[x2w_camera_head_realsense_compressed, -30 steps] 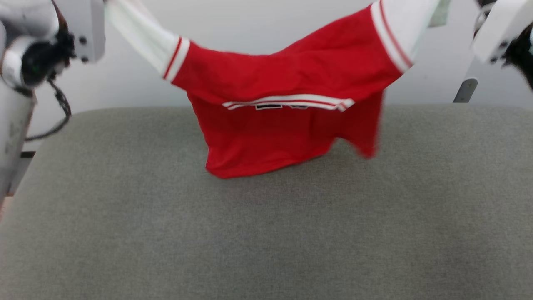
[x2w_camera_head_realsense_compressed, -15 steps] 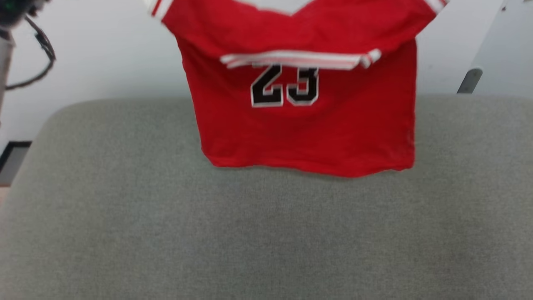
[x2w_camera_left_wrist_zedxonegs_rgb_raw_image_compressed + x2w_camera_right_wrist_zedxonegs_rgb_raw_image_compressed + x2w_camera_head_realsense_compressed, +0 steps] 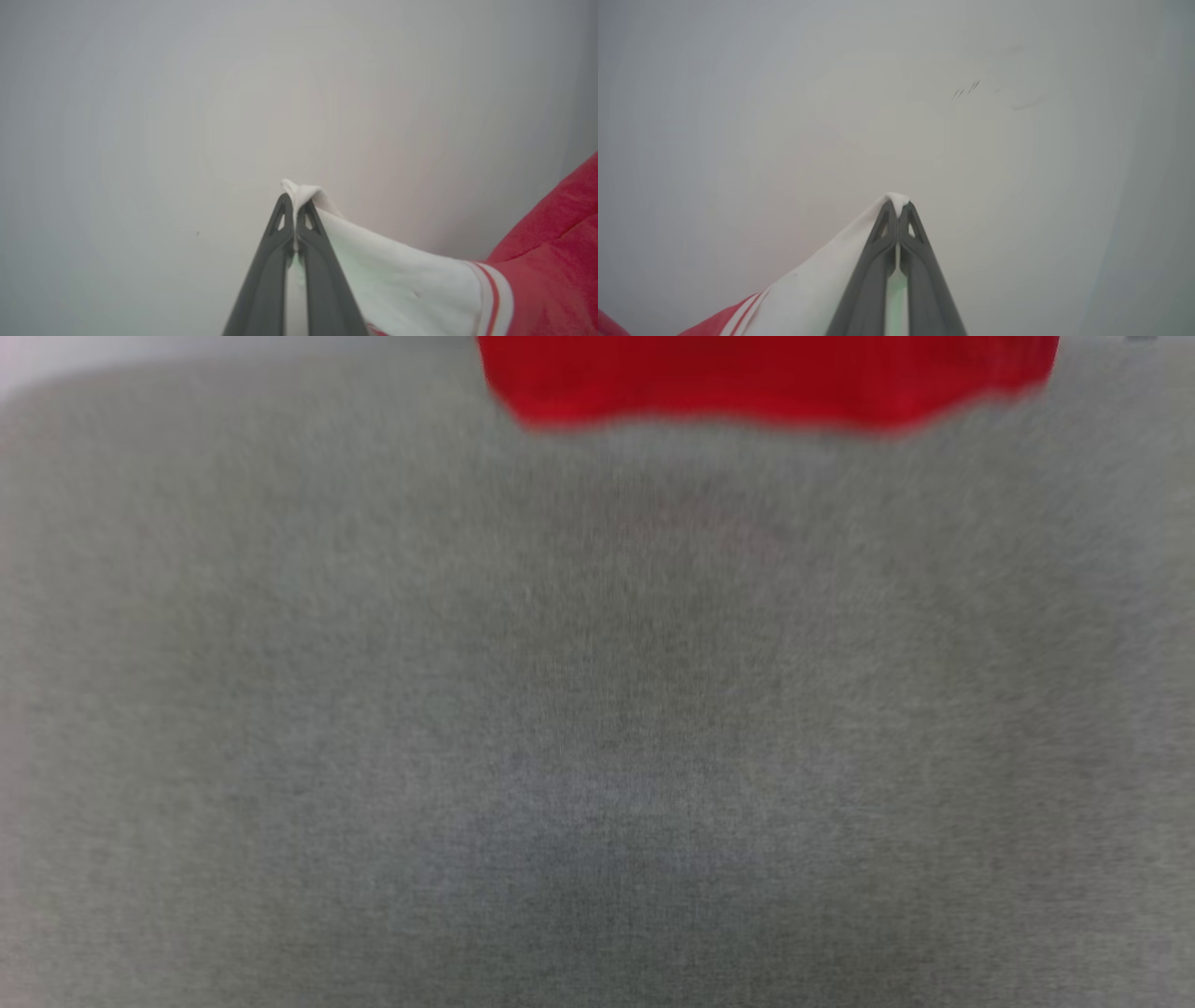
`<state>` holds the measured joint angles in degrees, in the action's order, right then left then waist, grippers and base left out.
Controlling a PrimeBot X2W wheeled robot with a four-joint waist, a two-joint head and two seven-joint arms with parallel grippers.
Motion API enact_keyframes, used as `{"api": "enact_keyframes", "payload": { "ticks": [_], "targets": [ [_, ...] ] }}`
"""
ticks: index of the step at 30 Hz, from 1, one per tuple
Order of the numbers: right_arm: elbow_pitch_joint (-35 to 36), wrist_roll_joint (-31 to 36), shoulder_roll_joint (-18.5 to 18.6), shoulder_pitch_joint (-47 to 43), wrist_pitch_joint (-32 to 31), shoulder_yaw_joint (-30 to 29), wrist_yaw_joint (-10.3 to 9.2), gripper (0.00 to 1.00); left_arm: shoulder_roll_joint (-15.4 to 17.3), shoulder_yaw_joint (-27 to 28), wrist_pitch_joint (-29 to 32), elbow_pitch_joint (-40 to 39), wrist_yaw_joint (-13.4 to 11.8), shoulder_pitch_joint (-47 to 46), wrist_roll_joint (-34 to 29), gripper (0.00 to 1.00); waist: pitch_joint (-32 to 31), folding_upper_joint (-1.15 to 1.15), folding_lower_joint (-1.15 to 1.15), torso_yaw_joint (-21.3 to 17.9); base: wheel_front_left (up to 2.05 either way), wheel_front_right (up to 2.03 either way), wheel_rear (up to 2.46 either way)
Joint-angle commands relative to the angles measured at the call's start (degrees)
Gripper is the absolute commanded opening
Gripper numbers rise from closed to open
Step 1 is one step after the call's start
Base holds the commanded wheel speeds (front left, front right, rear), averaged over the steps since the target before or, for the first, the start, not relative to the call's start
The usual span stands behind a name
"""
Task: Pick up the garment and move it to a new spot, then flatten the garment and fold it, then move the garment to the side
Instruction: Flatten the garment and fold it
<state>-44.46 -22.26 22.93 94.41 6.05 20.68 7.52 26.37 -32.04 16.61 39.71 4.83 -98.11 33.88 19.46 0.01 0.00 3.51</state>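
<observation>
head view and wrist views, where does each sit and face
head view: on head, angled down at grey fabric cushion, bright red soft T-shirt hem at top
left wrist view: on left wrist, facing pale wall; left tool shut on white sleeve end
right wrist view: mirrored, right tool shut on other sleeve
all three share the T-shirt

light: soft, even | head view: motion-blurred | wrist views: sharper

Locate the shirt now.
The shirt hangs at the top of the head view, over the far side of the grey cushion, strung between the left claw and right claw, each shut on a white sleeve end.
</observation>
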Motion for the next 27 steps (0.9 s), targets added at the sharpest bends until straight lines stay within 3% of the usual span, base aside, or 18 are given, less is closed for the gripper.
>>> {"api": "enact_keyframes", "payload": {
  "ticks": [1, 4, 9, 14, 19, 27],
  "targets": [
    [-1.7, 2.5, -0.2, 2.9, 3.2, -1.4, -0.06, 0.0, -1.2, 0.8, -3.2, 0.9, -0.8, -2.8, -0.6, 0.0, 13.7, -0.01, 0.0, 1.8, 0.0, 0.0, 0.0],
    [-4.5, 8.7, -0.9, 6.8, 7.9, -3.7, -0.06, 0.0, -3.0, 1.8, -11.2, 3.2, -1.5, -6.3, -1.5, 0.0, 18.3, -0.01, 0.0, 3.0, 0.0, 0.0, 0.0],
    [-2.4, 16.3, -1.0, 7.8, 9.1, -6.2, -0.06, 0.0, -5.2, 2.8, -20.9, 5.3, -0.3, -8.3, -1.5, 0.0, 22.8, -0.01, 0.0, 4.8, 0.0, 0.0, 0.0],
    [-1.1, 17.1, -1.1, 0.8, 9.1, -5.9, -0.06, 0.0, -6.2, 1.2, -26.7, 9.4, 1.6, -4.4, -0.9, 0.0, 23.0, -0.01, 0.0, 6.5, 0.0, 0.0, 0.0],
    [-0.7, 12.9, 0.4, -5.6, 9.1, -3.1, -0.06, 0.0, -6.9, -0.3, -26.6, 12.3, 2.3, -0.1, 1.0, 0.0, 20.1, -0.01, 0.0, 7.6, 0.0, 0.0, 0.0],
    [0.6, -0.7, 3.3, -16.9, 5.3, 1.0, -0.06, 0.0, -5.7, -4.3, -18.3, 12.0, 2.6, 10.1, 5.3, 0.0, 11.4, -0.01, 0.0, 7.5, 0.0, 0.0, 0.0]
  ]
}}
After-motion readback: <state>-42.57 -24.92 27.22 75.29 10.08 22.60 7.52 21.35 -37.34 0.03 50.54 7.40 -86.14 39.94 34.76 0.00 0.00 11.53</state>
